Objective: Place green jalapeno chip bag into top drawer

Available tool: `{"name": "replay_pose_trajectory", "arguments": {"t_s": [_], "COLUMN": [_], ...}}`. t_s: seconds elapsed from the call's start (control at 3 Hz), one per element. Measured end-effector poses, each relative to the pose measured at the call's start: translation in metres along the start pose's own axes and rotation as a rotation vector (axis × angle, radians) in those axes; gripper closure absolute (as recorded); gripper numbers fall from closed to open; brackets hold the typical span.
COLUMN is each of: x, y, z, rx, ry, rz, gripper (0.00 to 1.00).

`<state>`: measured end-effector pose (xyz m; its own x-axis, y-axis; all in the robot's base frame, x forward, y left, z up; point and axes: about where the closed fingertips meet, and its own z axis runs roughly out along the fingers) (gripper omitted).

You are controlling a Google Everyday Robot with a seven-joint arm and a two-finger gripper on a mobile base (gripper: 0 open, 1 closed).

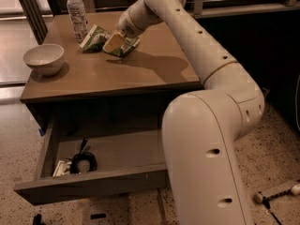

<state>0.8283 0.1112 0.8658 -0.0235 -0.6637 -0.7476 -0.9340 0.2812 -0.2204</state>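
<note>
Gripper (115, 42) on the one chip bag (96, 36), table's (140, 71) middle; grip state can't tell. One bottle (76, 13), one bowl (43, 58), label unreadable.

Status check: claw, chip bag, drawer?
Claw at chip bag on tabletop. Top drawer open; cable at its left. Bottle beside bag.

1 white bowl (43, 59) sits near the table's (154, 76) left edge. 1 clear bottle (77, 13) stands upright behind it. Black cable (83, 162) lies coiled below.
</note>
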Motion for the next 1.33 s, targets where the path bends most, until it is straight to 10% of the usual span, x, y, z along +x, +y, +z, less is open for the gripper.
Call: {"name": "replay_pose_trajectory", "arguments": {"t_s": [1.0, 1.33], "x": [0.0002, 0.0002], "y": [-0.0002, -0.0002], "z": [0.0018, 0.0018], "rx": [-0.002, -0.002], "ry": [0.0, 0.0], "rz": [0.001, 0.001], "gripper": [0.98, 1.0]}}
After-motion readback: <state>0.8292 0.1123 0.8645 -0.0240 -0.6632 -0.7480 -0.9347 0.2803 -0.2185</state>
